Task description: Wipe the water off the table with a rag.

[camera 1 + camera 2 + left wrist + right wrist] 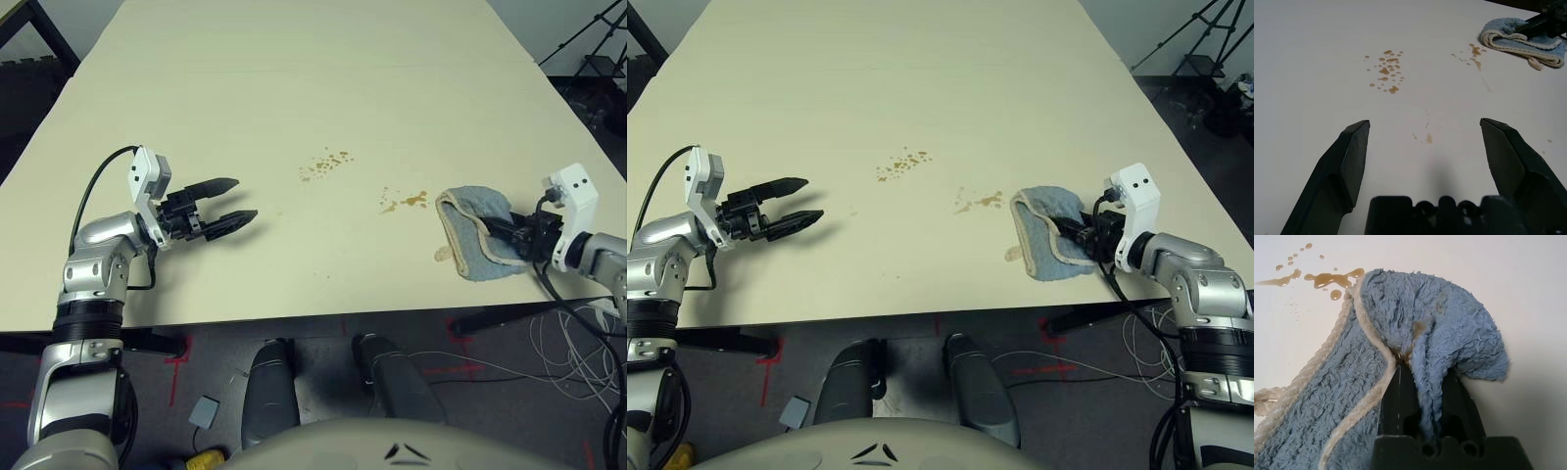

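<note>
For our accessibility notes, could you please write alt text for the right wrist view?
The right gripper pinches a fold of the blue-grey rag on the cream table, with amber water droplets just past the rag's edge.

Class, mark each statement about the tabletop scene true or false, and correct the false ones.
1. The right gripper is shut on the rag. True.
2. The left gripper holds a sponge. False: its fingers are open and hold nothing.
3. The water lies in two clusters on the table. True.
4. The rag covers both clusters. False: it lies beside the nearer one, towards the robot's right.
5. The rag has cream edging. True.
</note>
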You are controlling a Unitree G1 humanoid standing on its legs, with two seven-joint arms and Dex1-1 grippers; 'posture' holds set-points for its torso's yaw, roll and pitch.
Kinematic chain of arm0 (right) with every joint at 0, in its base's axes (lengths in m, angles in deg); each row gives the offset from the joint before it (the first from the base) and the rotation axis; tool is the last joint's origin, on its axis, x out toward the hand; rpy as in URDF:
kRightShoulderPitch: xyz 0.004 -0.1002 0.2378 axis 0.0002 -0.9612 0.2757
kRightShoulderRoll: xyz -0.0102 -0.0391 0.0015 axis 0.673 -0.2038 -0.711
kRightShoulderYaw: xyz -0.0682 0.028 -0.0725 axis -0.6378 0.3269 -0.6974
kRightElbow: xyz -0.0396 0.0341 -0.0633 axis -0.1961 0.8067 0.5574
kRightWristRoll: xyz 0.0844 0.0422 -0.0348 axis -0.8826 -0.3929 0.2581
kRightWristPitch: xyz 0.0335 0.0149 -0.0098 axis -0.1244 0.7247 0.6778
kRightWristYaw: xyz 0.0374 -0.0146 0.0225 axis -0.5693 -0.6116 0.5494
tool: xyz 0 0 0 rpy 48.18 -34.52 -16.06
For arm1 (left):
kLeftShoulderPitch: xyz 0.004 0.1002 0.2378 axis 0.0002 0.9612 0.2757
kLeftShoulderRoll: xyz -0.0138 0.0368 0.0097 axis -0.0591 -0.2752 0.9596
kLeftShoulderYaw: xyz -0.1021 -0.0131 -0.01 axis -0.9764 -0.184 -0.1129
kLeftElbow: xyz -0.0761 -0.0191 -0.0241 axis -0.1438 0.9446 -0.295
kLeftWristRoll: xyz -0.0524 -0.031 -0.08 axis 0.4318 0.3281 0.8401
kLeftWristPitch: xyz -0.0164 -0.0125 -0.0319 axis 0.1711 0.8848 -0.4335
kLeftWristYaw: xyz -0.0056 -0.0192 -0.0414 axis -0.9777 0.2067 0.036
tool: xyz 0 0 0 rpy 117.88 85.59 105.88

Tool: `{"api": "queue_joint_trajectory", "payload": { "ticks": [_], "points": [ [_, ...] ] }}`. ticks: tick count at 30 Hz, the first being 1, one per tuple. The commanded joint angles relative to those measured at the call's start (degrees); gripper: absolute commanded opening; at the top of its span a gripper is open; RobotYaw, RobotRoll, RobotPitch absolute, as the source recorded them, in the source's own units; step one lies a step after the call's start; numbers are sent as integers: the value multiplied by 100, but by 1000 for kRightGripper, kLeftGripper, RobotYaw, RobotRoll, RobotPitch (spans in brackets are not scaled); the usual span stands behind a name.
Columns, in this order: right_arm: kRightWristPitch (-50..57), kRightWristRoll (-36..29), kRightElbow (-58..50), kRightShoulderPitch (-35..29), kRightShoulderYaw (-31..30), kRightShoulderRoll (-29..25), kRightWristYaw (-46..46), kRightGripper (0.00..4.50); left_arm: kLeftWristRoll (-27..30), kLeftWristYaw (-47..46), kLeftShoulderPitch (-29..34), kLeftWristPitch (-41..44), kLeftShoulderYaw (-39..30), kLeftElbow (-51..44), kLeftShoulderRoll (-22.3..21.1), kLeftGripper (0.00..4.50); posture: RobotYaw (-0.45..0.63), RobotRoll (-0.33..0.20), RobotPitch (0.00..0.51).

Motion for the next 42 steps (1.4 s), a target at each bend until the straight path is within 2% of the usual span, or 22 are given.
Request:
{"api": "queue_joint_trajectory", "payload": {
  "ticks": [1, 4, 8, 13, 17, 23, 30, 37, 42],
  "points": [
    [204, -430, -17, 313, 556, 226, -346, 251, -112, 37, -26, -63, 87, 107, -11, 4500, -185, 0, 175],
    [354, -688, -250, 632, 829, 465, -693, 249, -128, 61, -33, -73, 78, 157, -42, 4500, -188, 0, 176],
    [332, -706, -359, 931, 818, 868, -1226, 248, -137, 58, -31, -64, 80, 154, -47, 4500, -188, 0, 179],
    [444, -559, -478, 917, 499, 1202, -1525, 245, -123, 63, -20, -30, 71, 133, -69, 4500, -180, 0, 179],
    [527, -202, -465, 698, -218, 1490, -1689, 240, -162, 94, 62, -92, 26, 176, -187, 4500, -172, 0, 180],
    [781, -4, -758, 517, -1067, 1787, -1561, 239, -115, 122, 130, -81, 3, 153, -279, 4500, -163, 0, 183],
    [1533, -383, -1397, 474, -1870, 2146, -1072, 233, -90, 98, 173, -61, -12, 99, -290, 4500, -153, 0, 187],
    [2245, -815, -1845, 510, -2141, 2292, -771, 232, -76, 82, 230, -41, -14, 47, -283, 4500, -152, 0, 190],
    [2276, -749, -1828, 533, -2085, 2278, -883, 232, -66, 74, 250, -29, -12, 22, -273, 4500, -152, 0, 190]
  ]
}}
